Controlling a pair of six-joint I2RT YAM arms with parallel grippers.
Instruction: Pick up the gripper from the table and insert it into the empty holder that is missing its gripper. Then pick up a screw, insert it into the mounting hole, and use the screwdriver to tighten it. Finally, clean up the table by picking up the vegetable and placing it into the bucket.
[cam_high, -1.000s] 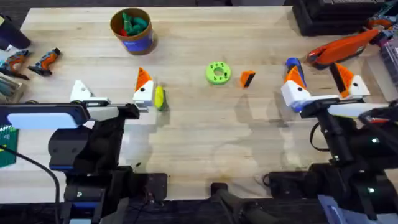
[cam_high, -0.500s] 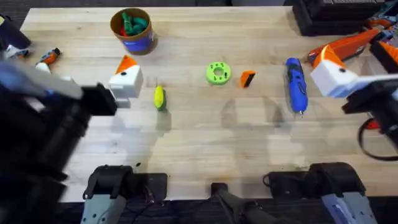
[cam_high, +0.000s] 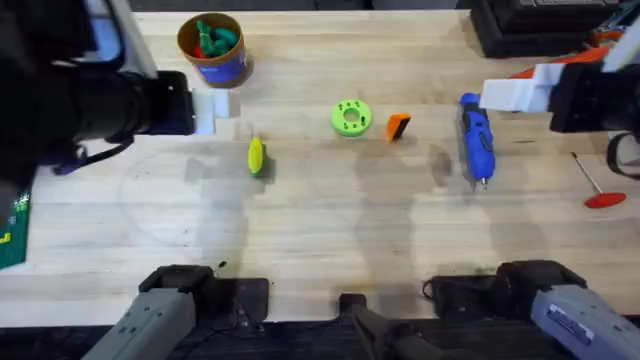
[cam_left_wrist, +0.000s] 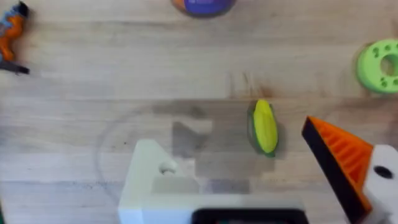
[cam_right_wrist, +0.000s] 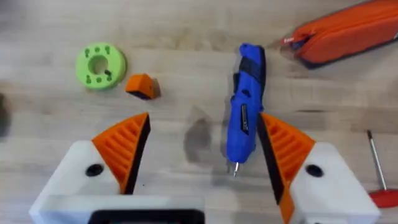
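Nothing looks done yet, operator: your small orange ribbed finger (cam_high: 398, 126) lies loose on the light wooden worktop (cam_high: 330, 220), the yellow-green toy vegetable (cam_high: 256, 155) is probably untouched, and both hands (cam_right_wrist: 199, 158) (cam_left_wrist: 261, 180) hang open, empty.

No readable text, labels or numbers anywhere.

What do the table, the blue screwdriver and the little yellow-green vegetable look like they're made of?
The table looks like light wood with a smooth finish: grain lines and plank seams show. The screwdriver seems to be glossy blue plastic with black panels and a thin metal tip. The vegetable looks like moulded plastic, yellow with green edges, though rubber can't be ruled out.
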